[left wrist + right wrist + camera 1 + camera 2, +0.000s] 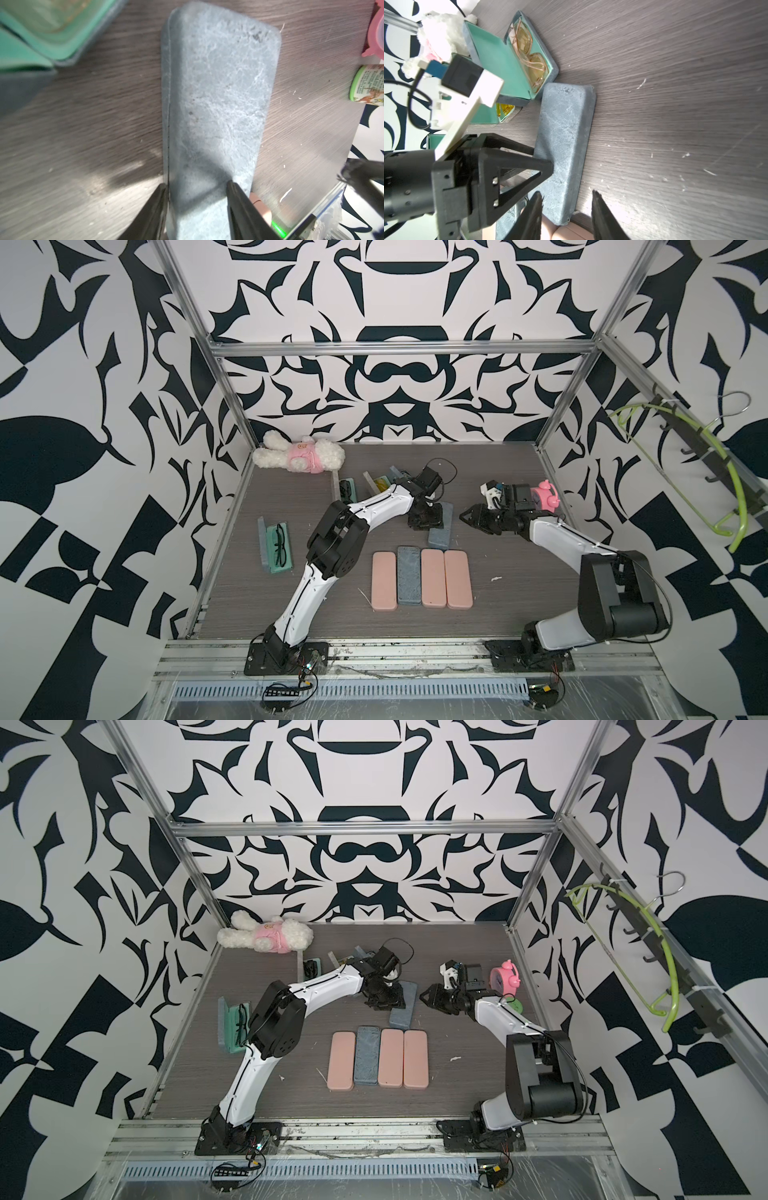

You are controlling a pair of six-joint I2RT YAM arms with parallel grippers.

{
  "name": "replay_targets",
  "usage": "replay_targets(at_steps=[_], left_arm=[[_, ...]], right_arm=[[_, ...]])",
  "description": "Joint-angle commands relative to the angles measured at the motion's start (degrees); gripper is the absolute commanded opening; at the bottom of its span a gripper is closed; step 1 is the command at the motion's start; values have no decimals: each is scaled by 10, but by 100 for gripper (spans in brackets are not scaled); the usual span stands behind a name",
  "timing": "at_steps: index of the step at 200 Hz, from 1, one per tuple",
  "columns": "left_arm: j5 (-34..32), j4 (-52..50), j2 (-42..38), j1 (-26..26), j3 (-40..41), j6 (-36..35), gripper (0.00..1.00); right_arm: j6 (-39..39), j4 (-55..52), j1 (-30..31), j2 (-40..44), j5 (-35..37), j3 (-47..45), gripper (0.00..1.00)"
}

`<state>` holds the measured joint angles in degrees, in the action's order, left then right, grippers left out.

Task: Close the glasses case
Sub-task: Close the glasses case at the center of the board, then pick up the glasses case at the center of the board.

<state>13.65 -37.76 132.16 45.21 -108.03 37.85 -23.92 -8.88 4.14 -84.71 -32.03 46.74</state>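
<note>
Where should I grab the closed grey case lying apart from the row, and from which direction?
Grip the grey case across its narrow width near mid-length, coming straight down. It lies flat with bare table along both long sides, while its ends crowd the open teal case and the pink cases.

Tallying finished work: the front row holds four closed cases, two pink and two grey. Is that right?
No: the front row holds four closed cases, three pink cases and one grey case. A top view shows it.
</note>
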Motion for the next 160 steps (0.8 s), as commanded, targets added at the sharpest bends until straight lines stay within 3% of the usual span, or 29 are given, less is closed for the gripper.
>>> replay_targets(at_steps=[1, 26, 45, 69, 121, 160], left_arm=[[-30, -43, 1, -3, 30, -6, 50], [-17, -34, -15, -1, 37, -1, 64], [-32, -33, -35, 5, 43, 0, 83], [-60, -39, -56, 9, 42, 0, 95], [-89, -53, -59, 32, 0, -32, 100], [-103, -86, -21, 47, -54, -56, 100]], right_arm=[[10, -13, -8, 17, -12, 13, 42], [16, -24, -13, 26, -12, 16, 43], [21, -28, -16, 41, -6, 10, 50], [26, -31, -22, 65, -1, -1, 61], [40, -62, -32, 136, 43, -23, 80], [34, -86, -40, 188, 58, -48, 82]])
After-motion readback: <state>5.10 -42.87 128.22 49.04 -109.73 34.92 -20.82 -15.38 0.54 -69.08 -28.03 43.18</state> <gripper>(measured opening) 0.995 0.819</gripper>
